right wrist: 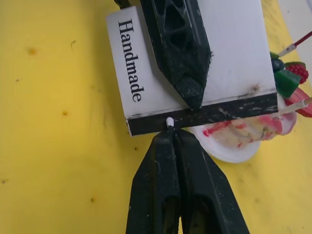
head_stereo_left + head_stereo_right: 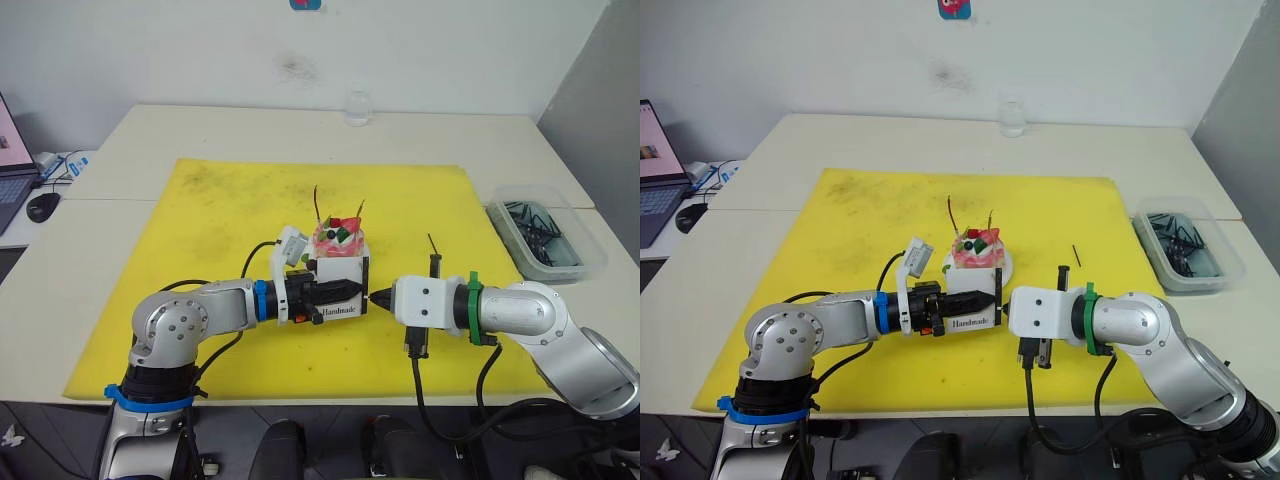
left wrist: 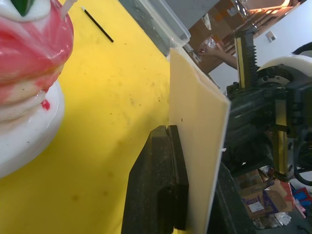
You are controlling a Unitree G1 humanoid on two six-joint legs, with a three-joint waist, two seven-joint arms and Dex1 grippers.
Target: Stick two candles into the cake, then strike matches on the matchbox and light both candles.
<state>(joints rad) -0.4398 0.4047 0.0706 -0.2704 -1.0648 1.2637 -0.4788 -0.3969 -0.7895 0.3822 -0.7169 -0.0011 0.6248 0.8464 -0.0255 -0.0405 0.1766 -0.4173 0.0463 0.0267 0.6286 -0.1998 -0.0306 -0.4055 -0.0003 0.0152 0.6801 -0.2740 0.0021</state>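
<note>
1. Right wrist view — my right gripper point(image 1: 171, 130) is clenched on a match point(image 1: 169, 122); its pale head is pressed against the black striking strip point(image 1: 204, 115) of the matchbox point(image 1: 195, 53).
2. My left gripper point(image 2: 345, 292) is clamped on the matchbox, holding it off the yellow mat point(image 2: 220, 220), striking strip facing my right gripper. One black finger point(image 1: 178, 44) lies across the box's printed face.
3. The cake point(image 2: 338, 240) sits on its white plate point(image 1: 229, 146) just behind the matchbox, very near it. Both candles point(image 2: 318, 203) are already stuck in the cake, tilted and unlit — no flame anywhere.
4. Step in hand, as I judge it: striking the first match. The candle-sticking part looks done.
5. Next move calls for a quick drag of the match head along the strip while my left gripper keeps the matchbox rigid, then carrying the flame past the box to the nearer candle tip.
6. Another match point(image 2: 433, 246) lies on the mat right of the cake; more dark sticks sit in the clear bin point(image 2: 545, 237) farther right of the cake.
7. Risk: the match is thin and gripped near its head — too much pressure could snap it.
</note>
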